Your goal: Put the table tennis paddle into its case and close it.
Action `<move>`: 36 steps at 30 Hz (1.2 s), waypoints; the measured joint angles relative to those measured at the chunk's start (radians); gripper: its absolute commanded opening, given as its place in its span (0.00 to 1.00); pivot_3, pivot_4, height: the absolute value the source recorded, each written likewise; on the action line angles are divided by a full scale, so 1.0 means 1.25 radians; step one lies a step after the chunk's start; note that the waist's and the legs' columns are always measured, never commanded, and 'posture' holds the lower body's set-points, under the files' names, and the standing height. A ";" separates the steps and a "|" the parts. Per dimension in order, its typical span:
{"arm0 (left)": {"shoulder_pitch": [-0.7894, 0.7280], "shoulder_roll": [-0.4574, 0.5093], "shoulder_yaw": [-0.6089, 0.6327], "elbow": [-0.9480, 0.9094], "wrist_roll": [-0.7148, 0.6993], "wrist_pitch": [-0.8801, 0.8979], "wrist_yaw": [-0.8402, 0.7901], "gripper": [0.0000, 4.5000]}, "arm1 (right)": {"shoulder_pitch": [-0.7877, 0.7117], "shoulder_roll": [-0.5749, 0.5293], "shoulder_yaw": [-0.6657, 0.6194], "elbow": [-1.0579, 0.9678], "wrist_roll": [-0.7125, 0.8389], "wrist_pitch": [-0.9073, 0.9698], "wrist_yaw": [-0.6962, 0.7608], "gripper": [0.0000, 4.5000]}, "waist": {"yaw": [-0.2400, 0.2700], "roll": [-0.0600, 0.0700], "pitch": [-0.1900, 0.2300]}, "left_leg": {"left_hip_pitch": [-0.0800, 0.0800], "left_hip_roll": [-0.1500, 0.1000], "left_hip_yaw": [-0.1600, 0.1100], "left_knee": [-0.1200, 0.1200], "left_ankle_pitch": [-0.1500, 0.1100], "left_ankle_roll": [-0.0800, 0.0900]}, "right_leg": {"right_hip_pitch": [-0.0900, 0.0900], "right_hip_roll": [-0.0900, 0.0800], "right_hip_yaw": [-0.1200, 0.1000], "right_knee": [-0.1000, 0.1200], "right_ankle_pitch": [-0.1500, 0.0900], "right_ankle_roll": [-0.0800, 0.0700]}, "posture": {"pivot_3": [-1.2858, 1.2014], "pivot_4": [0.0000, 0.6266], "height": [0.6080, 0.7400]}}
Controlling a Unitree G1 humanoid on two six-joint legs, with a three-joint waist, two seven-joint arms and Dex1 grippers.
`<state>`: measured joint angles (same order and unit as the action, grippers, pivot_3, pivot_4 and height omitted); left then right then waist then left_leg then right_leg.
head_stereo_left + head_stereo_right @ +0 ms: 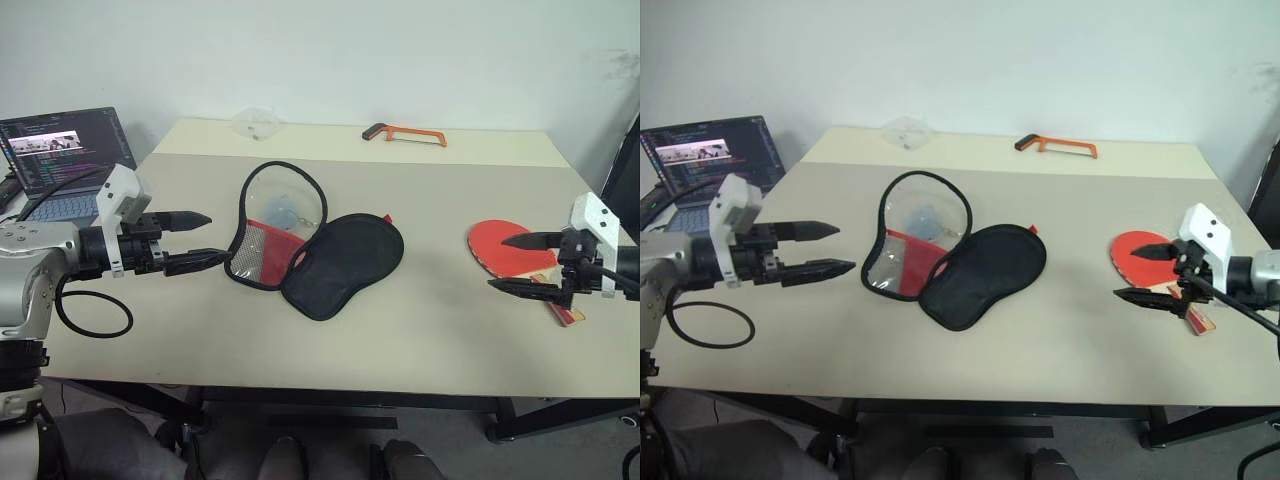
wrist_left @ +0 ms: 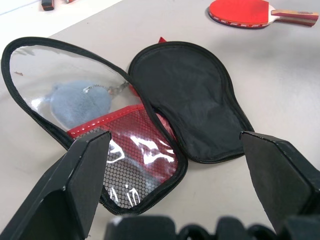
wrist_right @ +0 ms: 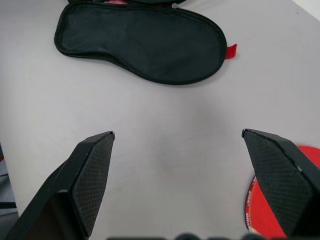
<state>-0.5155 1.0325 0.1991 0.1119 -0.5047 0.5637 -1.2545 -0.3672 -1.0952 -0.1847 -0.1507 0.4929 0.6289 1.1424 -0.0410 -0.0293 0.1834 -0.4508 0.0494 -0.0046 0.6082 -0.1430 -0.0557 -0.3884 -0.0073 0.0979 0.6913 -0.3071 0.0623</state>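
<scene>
Beige table (image 1: 420, 330) bears fabric case (image 1: 318, 247) (unzipped).

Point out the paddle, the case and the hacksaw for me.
table tennis paddle (image 1: 497, 243), left eye view, red face.
case (image 1: 345, 262), left eye view, black fabric half.
hacksaw (image 1: 418, 131), left eye view, orange frame.

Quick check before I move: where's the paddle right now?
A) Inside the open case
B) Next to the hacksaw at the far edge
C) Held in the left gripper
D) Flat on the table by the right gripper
D: the table tennis paddle lies red face up on the table, beside the open right gripper, apart from the case.
</scene>
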 measured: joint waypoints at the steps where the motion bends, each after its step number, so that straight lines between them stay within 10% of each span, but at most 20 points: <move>1: 0.000 0.000 0.000 0.000 0.000 0.000 0.000 1.00 | 0.000 0.000 0.000 0.000 0.000 0.000 0.000 1.00 | 0.000 0.000 0.000 | 0.000 0.000 0.000 0.000 0.000 0.000 | 0.000 0.000 0.000 0.000 0.000 0.000 | 0.52 0.24 1.00; 21: -0.283 -0.240 -0.115 0.414 0.225 -0.003 0.369 1.00 | -0.009 0.042 0.010 -0.044 0.004 -0.016 -0.029 1.00 | 0.006 0.000 0.000 | 0.000 -0.001 -0.001 0.001 0.000 0.000 | 0.001 0.001 0.000 0.002 0.001 0.001 | 0.52 0.24 1.00; 36: -0.349 -0.377 -0.131 0.681 0.276 -0.060 0.364 1.00 | 0.031 0.060 -0.021 -0.147 0.037 0.052 -0.081 1.00 | 0.006 0.000 0.000 | 0.000 -0.002 -0.003 0.002 0.000 0.000 | 0.001 0.001 -0.001 0.003 0.001 0.001 | 0.52 0.24 1.00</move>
<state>-0.9513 0.5607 0.0359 0.9636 -0.1593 0.4883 -0.7999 -0.3290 -1.0205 -0.2105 -0.3338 0.5387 0.6941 1.0415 -0.0329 -0.0299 0.1832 -0.4513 0.0473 -0.0084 0.6101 -0.1426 -0.0555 -0.3871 -0.0066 0.0968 0.6954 -0.3061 0.0636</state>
